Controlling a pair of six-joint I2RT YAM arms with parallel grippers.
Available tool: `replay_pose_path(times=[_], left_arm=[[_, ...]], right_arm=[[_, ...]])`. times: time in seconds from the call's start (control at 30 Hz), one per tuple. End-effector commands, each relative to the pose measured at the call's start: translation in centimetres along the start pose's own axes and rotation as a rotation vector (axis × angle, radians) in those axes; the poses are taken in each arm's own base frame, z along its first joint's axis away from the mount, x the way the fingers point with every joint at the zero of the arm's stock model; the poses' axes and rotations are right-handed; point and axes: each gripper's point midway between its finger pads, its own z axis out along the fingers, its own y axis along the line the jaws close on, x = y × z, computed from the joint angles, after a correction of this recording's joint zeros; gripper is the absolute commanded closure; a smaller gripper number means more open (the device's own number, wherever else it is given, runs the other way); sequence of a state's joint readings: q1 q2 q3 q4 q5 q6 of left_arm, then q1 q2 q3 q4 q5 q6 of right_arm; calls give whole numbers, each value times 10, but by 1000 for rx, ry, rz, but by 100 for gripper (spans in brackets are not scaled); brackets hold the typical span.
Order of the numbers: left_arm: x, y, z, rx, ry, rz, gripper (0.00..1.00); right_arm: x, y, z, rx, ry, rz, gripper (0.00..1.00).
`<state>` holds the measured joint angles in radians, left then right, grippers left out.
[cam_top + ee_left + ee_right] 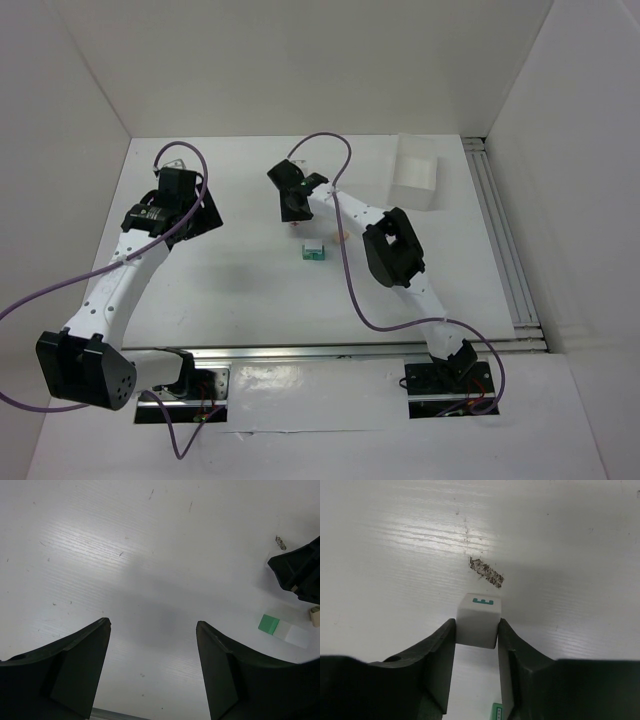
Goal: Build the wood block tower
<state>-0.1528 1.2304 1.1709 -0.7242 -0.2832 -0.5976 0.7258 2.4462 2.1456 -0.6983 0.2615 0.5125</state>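
My right gripper [476, 624] is shut on a small white cube [478, 616] with a teal mark on its top face. In the top view this gripper [293, 210] hangs over the middle of the table, just beyond and left of a small teal-green and white block pile [313, 251]. That pile also shows in the left wrist view [283, 629], with a tiny pale tan piece [315, 615] beside it. A green block edge [496, 713] shows below the right fingers. My left gripper [152, 626] is open and empty over bare table at the left [192, 212].
A clear rectangular plastic tray [417, 170] stands at the back right. A dark scuff [486, 573] marks the table just past the held cube. White walls close in the table on the left, back and right. A metal rail [350, 350] runs along the near edge.
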Motion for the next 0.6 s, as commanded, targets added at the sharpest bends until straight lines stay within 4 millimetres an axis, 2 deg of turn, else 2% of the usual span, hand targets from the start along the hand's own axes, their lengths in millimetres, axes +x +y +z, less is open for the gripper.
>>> replay_pose_path(times=[0.0,0.13,0.2,0.23,0.33,0.37,0.4,0.47,0.5,0.53,0.57], left_arm=[[-11,1,-5,12,-53,4,18],[-11,1,-5,12,-53,4,18],[-10,-1,-5,22,-48,5,18],[-10,-1,-5,22,-48,5,18],[-9,-3,-5,31,-43,5,18],[-9,-3,-5,31,-43,5,18],[-11,-4,-5,36,-50,3,18],[-11,-5,-8,49,-53,1,18],[-8,-4,-6,45,-45,3,18],[-8,-4,-6,45,-45,3,18],[-8,-5,-6,45,-45,-9,18]], right_arm=[[-22,2,-10,-1,-61,30,65],[-32,-1,-18,14,-92,16,69],[-46,2,-33,-1,-118,15,69],[-47,0,-36,11,-115,2,69],[-68,4,-68,-23,-156,-9,69],[-73,-2,-76,1,-171,-15,69],[-89,-3,-99,-7,-220,1,69],[-90,-15,-113,30,-240,5,69],[-100,-22,-134,21,-268,23,69],[-91,-28,-133,38,-254,26,69],[-93,-26,-137,11,-274,35,69]])
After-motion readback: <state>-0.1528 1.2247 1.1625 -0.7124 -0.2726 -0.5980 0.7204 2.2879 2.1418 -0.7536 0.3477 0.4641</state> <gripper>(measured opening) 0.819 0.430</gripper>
